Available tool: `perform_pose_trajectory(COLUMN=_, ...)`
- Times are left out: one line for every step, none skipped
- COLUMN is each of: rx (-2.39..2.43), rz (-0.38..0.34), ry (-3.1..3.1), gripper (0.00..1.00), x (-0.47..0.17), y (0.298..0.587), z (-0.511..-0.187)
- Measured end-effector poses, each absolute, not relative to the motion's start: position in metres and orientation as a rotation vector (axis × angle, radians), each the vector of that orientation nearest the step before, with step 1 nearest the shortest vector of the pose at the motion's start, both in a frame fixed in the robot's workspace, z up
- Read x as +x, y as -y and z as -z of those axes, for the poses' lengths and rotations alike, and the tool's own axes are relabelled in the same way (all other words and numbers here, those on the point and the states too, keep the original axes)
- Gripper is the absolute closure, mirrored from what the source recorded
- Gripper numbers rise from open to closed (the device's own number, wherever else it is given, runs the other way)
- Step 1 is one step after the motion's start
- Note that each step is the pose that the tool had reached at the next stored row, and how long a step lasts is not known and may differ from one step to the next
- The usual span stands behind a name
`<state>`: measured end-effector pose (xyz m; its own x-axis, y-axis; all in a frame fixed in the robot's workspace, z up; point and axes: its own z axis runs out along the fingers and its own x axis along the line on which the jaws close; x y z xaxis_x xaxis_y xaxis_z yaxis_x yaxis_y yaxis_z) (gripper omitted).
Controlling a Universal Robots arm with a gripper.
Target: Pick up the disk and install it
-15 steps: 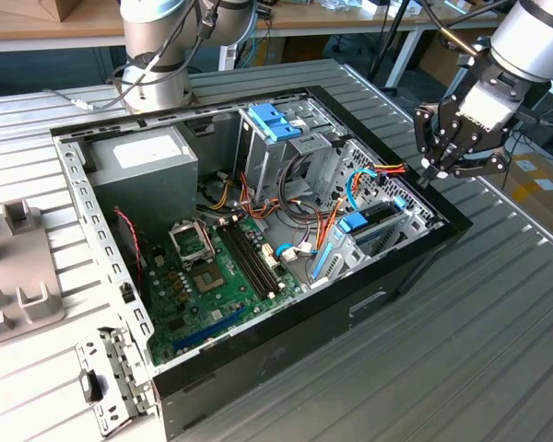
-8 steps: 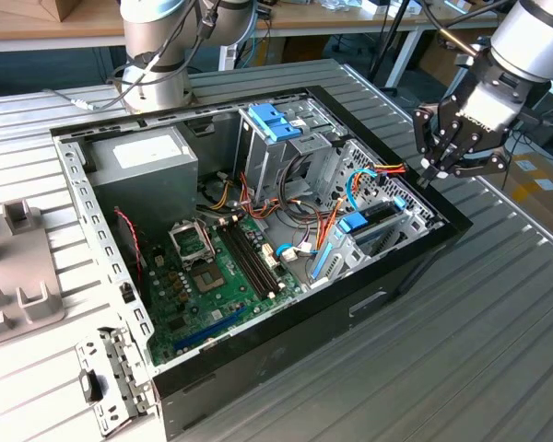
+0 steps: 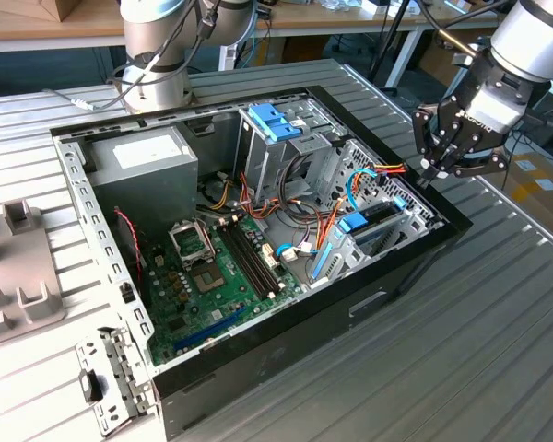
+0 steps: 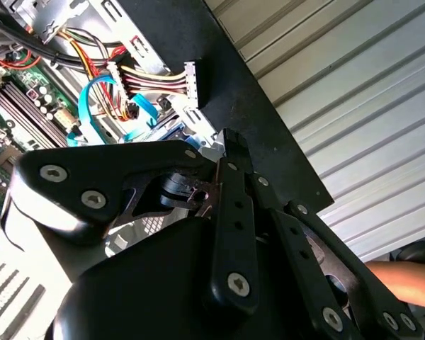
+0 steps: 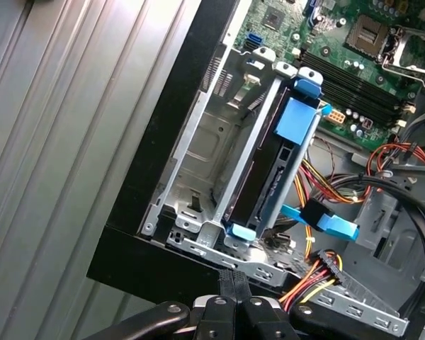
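Note:
The disk (image 5: 273, 170) stands on edge in the metal drive cage (image 5: 198, 152) at the corner of the open computer case, framed by its blue carrier with a blue tab (image 5: 297, 117). The exterior view has the disk (image 3: 376, 224) at the case's right end. My gripper (image 3: 433, 171) hangs just outside and above that corner, over the black case rim, apart from the disk. Its fingertips (image 5: 232, 278) are pressed together with nothing between them. In the second wrist view the gripper (image 4: 229, 142) points at the same rim.
Orange, yellow and blue cables (image 5: 326, 227) run beside the disk. A paler blue latch (image 3: 272, 120) tops the taller bay, the grey power supply (image 3: 143, 157) sits at the back left, and the motherboard (image 3: 212, 267) lies low. A ribbed metal table (image 3: 479, 322) surrounds the case.

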<state>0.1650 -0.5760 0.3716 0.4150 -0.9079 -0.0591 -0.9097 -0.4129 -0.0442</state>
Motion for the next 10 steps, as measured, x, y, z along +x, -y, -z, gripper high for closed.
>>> perform_pose_trajectory(rx=-2.588, rz=-0.040, ry=-1.656, gripper=0.89, x=0.1650, y=0.5760, z=-0.3715)
perform_pose_trajectory(rx=-2.593, rz=-0.040, ry=-1.648, gripper=0.89, x=0.1650, y=0.5760, z=-0.3715)
perform_pose_trajectory(rx=-2.598, rz=-0.040, ry=-1.641, gripper=0.89, x=0.1650, y=0.5760, z=-0.3716)
perform_pose_trajectory(rx=-2.604, rz=-0.041, ry=-1.631, gripper=0.89, x=0.1650, y=0.5760, z=-0.3716)
perform_pose_trajectory(rx=-2.608, rz=-0.041, ry=-1.624, gripper=0.89, x=0.1650, y=0.5760, z=-0.3716)
perform_pose_trajectory(rx=-2.614, rz=-0.041, ry=-1.615, gripper=0.89, x=0.1650, y=0.5760, z=-0.3716)
perform_pose_trajectory(rx=-2.621, rz=-0.042, ry=-1.605, gripper=0.89, x=0.1650, y=0.5760, z=-0.3716)
perform_pose_trajectory(rx=-2.627, rz=-0.042, ry=-1.595, gripper=0.89, x=0.1650, y=0.5760, z=-0.3715)
perform_pose_trajectory(rx=-2.638, rz=-0.043, ry=-1.577, gripper=0.89, x=0.1650, y=0.5760, z=-0.3715)
perform_pose_trajectory(rx=-2.645, rz=-0.043, ry=-1.566, gripper=0.89, x=0.1650, y=0.5760, z=-0.3716)
